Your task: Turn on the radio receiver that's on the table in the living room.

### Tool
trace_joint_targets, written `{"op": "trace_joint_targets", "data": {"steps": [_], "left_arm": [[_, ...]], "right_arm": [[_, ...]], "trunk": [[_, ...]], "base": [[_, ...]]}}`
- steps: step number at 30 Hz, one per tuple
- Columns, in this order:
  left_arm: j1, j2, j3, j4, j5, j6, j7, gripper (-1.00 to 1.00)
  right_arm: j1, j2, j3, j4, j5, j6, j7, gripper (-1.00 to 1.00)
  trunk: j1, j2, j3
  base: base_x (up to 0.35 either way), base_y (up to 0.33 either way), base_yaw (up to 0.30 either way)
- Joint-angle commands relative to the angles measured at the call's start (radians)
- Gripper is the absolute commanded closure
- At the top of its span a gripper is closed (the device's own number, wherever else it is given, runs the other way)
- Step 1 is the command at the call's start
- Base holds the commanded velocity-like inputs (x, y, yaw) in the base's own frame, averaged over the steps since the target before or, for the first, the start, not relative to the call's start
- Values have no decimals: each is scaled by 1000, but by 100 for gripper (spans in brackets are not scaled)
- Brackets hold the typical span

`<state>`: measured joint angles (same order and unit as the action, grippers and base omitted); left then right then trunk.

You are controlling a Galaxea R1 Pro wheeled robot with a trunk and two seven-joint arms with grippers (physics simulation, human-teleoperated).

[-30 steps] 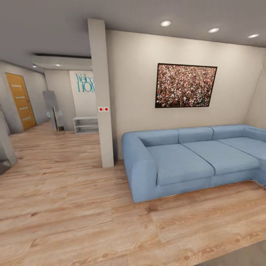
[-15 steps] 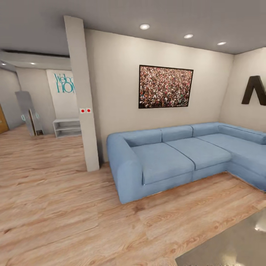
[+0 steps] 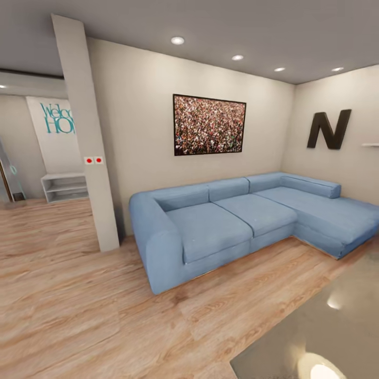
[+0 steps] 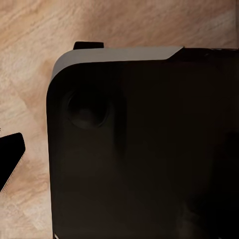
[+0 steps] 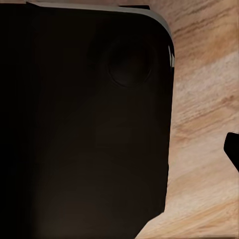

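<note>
I am in the living room, with a light wood plank floor [image 3: 79, 295]. A blue L-shaped sofa [image 3: 231, 221] stands against the beige wall under a crowd picture [image 3: 209, 125]. A corner of the glossy grey table [image 3: 326, 326] reaches in at the lower right, with lamp glare on it. The radio receiver is out of view. Both wrist views look down past a black robot body panel [image 4: 144, 149] [image 5: 84, 124] onto the wood floor. One dark finger tip [image 4: 10, 157] pokes in at the edge of the left wrist view, and another dark tip [image 5: 234, 149] at the edge of the right wrist view.
A beige pillar [image 3: 87, 142] with two red switches stands left of the sofa. Behind it a hallway holds a white low shelf [image 3: 64, 187] and teal wall lettering. A black letter N [image 3: 328, 129] hangs on the right wall. Open floor lies between me and the sofa.
The head camera has swung to the right: pillar, sofa and picture slid left in view, the letter N came fully in, and more of the table corner shows.
</note>
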<state>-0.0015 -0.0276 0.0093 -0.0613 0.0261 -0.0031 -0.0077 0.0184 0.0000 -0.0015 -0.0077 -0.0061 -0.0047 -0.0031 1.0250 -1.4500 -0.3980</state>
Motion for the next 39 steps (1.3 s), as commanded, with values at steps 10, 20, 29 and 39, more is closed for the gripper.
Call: {"op": "trace_joint_targets", "data": {"steps": [10, 20, 29, 39], "left_arm": [[0, 0, -1, 0, 0, 0, 0, -100], [0, 0, 0, 0, 0, 0, 0, -100], [0, 0, 0, 0, 0, 0, 0, -100], [0, 0, 0, 0, 0, 0, 0, -100]], "right_arm": [[0, 0, 0, 0, 0, 0, 0, -100], [0, 0, 0, 0, 0, 0, 0, -100], [0, 0, 0, 0, 0, 0, 0, -100], [0, 0, 0, 0, 0, 0, 0, -100]], "trunk": [[0, 0, 5], [0, 0, 9], [0, 0, 14], [0, 0, 18]], "base": [[0, 0, -286], [0, 0, -286], [0, 0, -286], [0, 0, -286]]}}
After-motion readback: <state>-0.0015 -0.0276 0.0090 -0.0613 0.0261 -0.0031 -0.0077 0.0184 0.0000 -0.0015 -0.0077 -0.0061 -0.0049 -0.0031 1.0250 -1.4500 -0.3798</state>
